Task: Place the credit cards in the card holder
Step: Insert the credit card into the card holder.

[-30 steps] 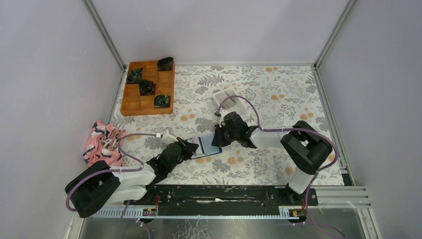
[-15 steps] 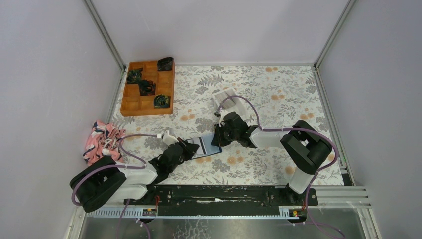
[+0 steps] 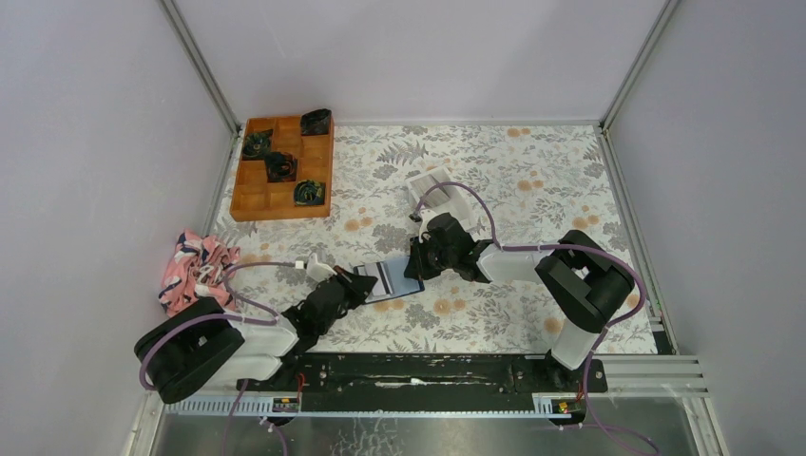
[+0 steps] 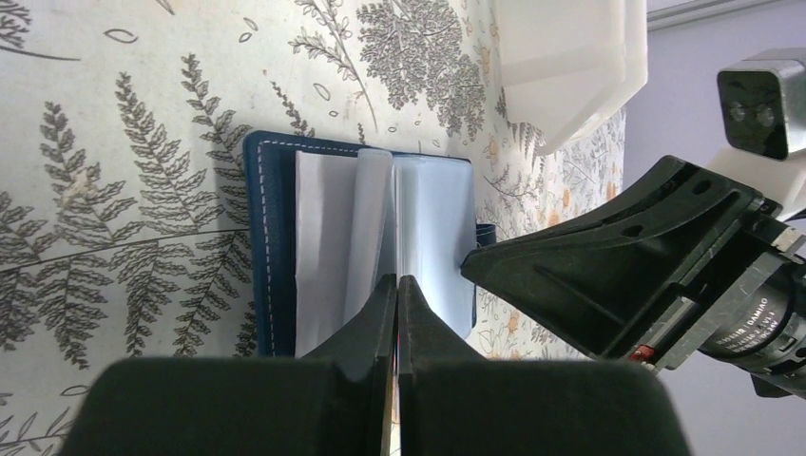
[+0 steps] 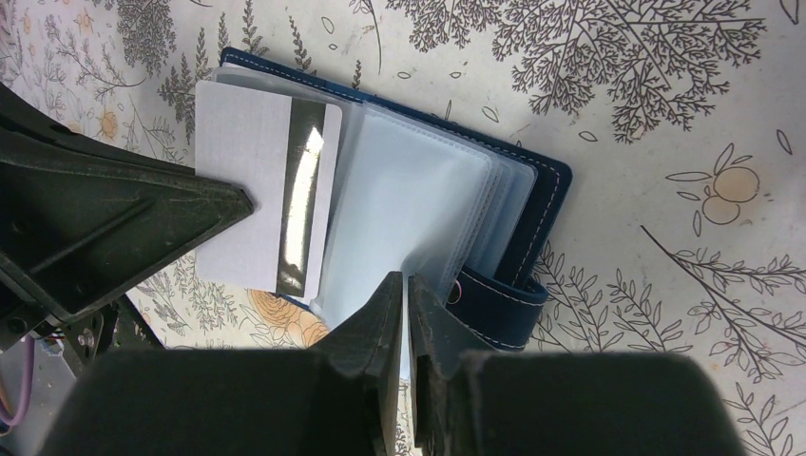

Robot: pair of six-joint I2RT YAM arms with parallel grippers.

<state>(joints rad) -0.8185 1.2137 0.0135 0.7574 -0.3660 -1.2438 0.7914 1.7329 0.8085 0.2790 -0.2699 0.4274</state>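
Observation:
The navy card holder [image 3: 401, 286] lies open on the floral table between my two grippers, its clear sleeves fanned out [image 5: 409, 199]. One white credit card [image 5: 247, 190] with a dark stripe stands at the holder's left side. My left gripper [image 4: 396, 278] is shut on this card's edge, one of its fingers [image 5: 124, 228] lying over the card's face. My right gripper [image 5: 406, 277] is shut on a clear sleeve of the card holder [image 4: 269, 237], beside the strap. In the top view the left gripper [image 3: 364, 282] and right gripper [image 3: 415, 273] face each other across the holder.
A white open-topped box [image 3: 442, 190] stands just behind the right gripper. An orange wooden compartment tray [image 3: 282, 168] with dark items sits at the back left. A pink patterned cloth [image 3: 197, 271] lies at the left edge. Walls close in three sides.
The left arm has drawn back a little toward its base, and its gripper with the card has shifted slightly left. The right arm and the holder have stayed put.

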